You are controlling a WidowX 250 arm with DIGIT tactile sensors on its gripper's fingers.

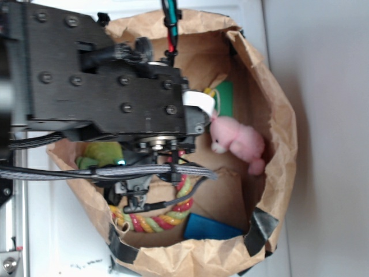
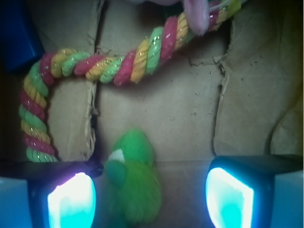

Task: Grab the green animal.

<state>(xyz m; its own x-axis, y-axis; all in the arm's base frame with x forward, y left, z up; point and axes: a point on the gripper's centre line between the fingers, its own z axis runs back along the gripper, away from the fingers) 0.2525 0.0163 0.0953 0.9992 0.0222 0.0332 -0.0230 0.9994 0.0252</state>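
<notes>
The green animal (image 2: pixel 132 183) is a fuzzy lime-green plush lying on the brown cardboard floor, between my two glowing pads (image 2: pixel 71 202) and closer to the left one. My gripper (image 2: pixel 149 202) is open, with a clear gap between the plush and the right pad. In the exterior view the green animal (image 1: pixel 101 154) shows only partly, at the left inside the paper bag (image 1: pixel 277 115), mostly hidden under the black arm (image 1: pixel 115 86). The fingertips themselves are hidden there.
A red, yellow and green twisted rope (image 2: pixel 123 61) curls around the floor beyond the plush; the rope (image 1: pixel 167 216) also lies near the bag's lower wall. A pink bunny (image 1: pixel 239 141), a blue block (image 1: pixel 210 228) and a flat green block (image 1: pixel 226 98) lie in the bag too.
</notes>
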